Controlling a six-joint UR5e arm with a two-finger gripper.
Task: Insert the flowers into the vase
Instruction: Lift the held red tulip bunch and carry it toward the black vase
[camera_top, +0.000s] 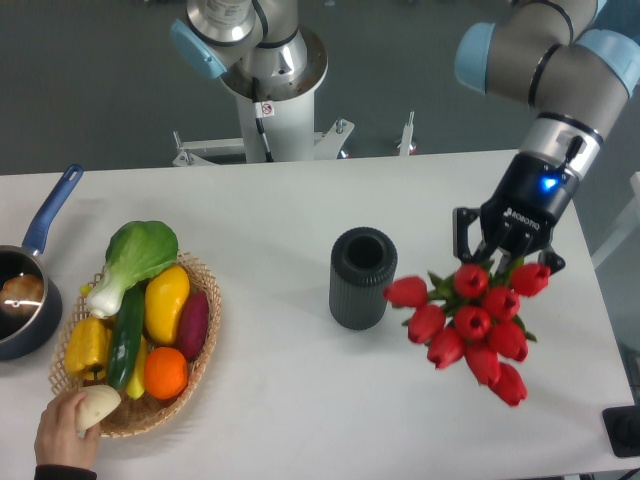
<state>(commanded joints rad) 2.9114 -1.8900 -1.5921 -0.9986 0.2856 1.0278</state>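
Observation:
My gripper (497, 262) is shut on the green stems of the flowers (470, 322), a bunch of red tulips. The bunch hangs in the air at the right of the table, its heads facing the camera and spreading down and left. The stems are mostly hidden behind the blooms. The vase (363, 277), a dark grey ribbed cylinder with an open round mouth, stands upright in the middle of the table. It is just left of the bunch, and the nearest tulip head almost touches its right side.
A wicker basket (202, 347) of toy vegetables sits at the left. A human hand (68, 442) holds a pale vegetable at its lower edge. A blue-handled saucepan (24, 298) stands at the far left. The robot base (271, 85) rises behind the table.

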